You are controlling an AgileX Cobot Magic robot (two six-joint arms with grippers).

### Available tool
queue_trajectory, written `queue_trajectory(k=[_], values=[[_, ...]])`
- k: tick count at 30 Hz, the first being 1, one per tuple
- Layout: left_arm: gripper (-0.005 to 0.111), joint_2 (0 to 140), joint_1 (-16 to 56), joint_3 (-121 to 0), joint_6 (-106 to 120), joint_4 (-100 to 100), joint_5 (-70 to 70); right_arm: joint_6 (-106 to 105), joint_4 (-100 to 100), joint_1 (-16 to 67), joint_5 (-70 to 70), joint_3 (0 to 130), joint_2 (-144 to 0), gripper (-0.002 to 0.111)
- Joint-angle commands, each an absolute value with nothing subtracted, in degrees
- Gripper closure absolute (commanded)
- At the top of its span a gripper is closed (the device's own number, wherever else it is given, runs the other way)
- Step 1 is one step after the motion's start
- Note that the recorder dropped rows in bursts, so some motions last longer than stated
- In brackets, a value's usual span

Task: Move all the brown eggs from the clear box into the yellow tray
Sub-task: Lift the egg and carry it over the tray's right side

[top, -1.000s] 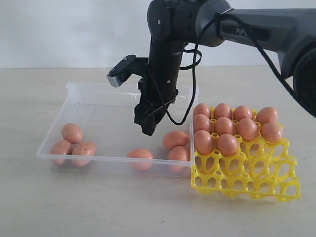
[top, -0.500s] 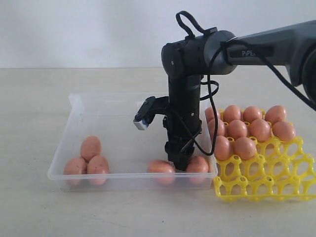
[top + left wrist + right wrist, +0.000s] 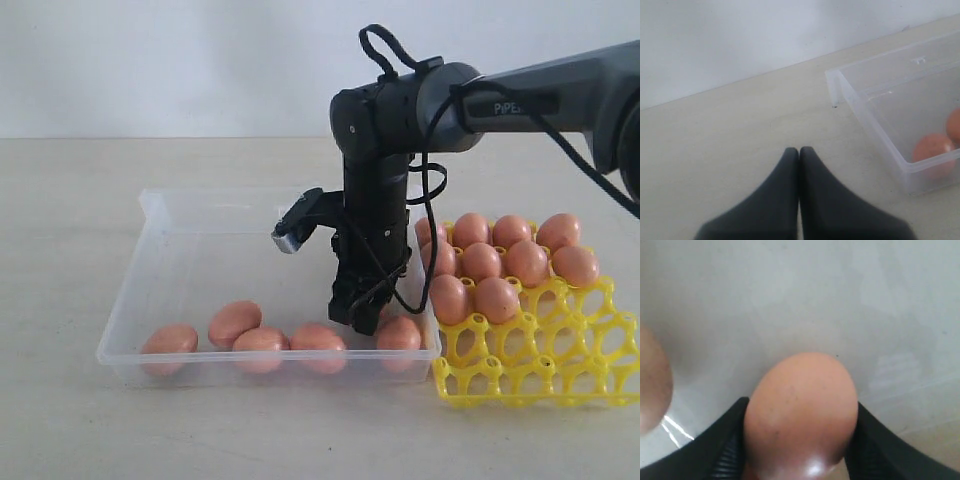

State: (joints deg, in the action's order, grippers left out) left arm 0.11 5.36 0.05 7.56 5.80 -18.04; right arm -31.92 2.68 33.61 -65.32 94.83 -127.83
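Note:
The clear box (image 3: 160,215) holds several brown eggs (image 3: 235,322) lying along its near wall. My right gripper (image 3: 358,308) reaches down into the box at its right end, just above the floor. In the right wrist view it (image 3: 801,412) is shut on a brown egg (image 3: 802,405) held between both fingers. Another egg (image 3: 400,333) lies just left of it. The yellow tray (image 3: 540,375) sits against the box's right side with several eggs (image 3: 482,262) filling its far rows. My left gripper (image 3: 799,150) is shut and empty over bare table beside a box corner (image 3: 837,80).
The tray's near rows of cups (image 3: 520,345) are open. The right arm's cable (image 3: 425,215) loops beside the wrist, close to the tray's left eggs. The left wrist view shows an egg (image 3: 933,150) behind the box wall (image 3: 880,135).
The right gripper came down into the box and now holds an egg a little above the floor. The clump of eggs at the left has rolled out into a row along the near wall.

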Motion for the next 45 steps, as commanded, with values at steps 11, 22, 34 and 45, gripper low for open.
queue_trajectory(k=[11,22,34,45], values=[[0.111,0.0,5.3,0.0,7.6,5.4,-17.6,-8.6,13.8,33.1,-21.2,78.1,-102.4,0.109],[0.111,0.0,5.3,0.0,7.6,5.4,-17.6,-9.3,20.1,24.4,24.8,28.0,-70.4,0.109],[0.111,0.0,5.3,0.0,7.6,5.4,-17.6,77.1,-75.5,-11.9,44.6,36.1,-77.6,0.109],[0.111,0.0,5.3,0.0,7.6,5.4,-17.6,78.4,-91.8,-11.6,64.3,39.3,-92.1,0.109]])
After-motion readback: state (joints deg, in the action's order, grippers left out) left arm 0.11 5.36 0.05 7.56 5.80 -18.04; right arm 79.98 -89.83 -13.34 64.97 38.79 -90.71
